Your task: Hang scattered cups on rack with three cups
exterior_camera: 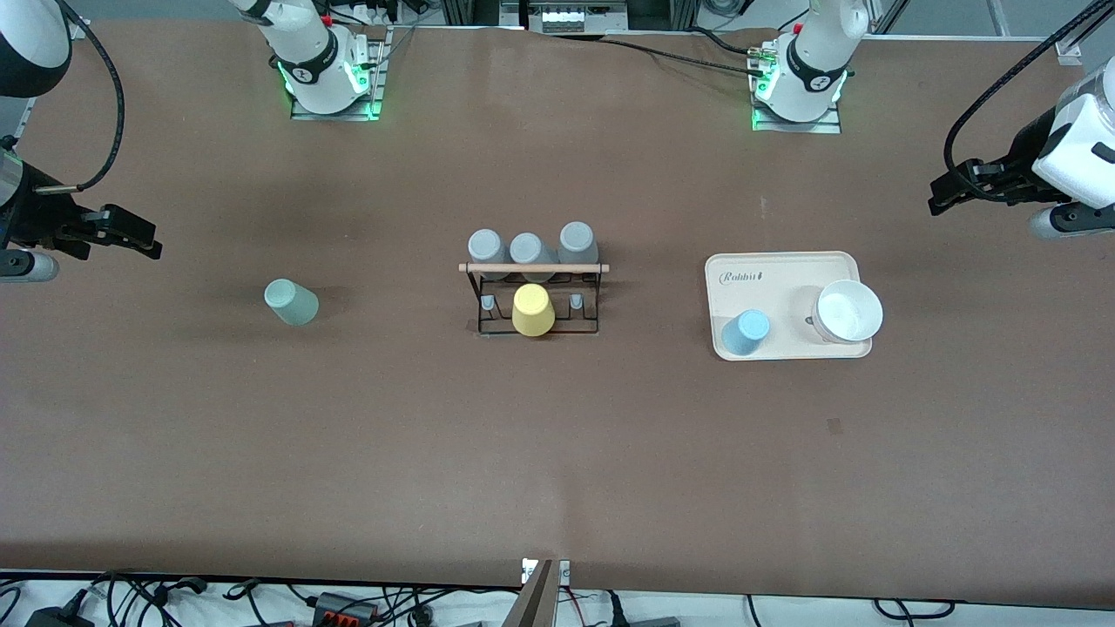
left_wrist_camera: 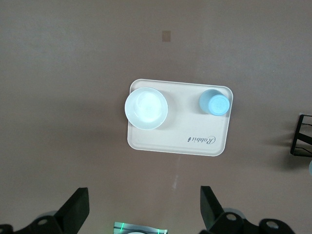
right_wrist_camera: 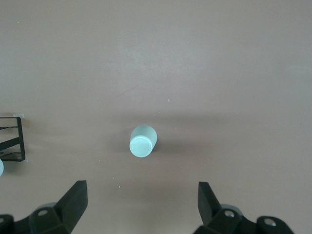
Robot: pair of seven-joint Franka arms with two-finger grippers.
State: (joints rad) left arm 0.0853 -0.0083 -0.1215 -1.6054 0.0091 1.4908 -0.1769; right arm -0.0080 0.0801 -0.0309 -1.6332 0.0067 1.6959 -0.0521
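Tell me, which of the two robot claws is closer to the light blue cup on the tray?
The left gripper. It hangs open, up over the table's left-arm end, beside the tray holding the light blue cup. The right gripper, also open, hangs over the right-arm end, past the rack.

The mint green cup [right_wrist_camera: 143, 141] stands alone on the brown table [right_wrist_camera: 204, 63], the rack [right_wrist_camera: 12, 139] on its left-arm side, below the right gripper's [right_wrist_camera: 141, 207] spread fingers [right_wrist_camera: 73, 202].
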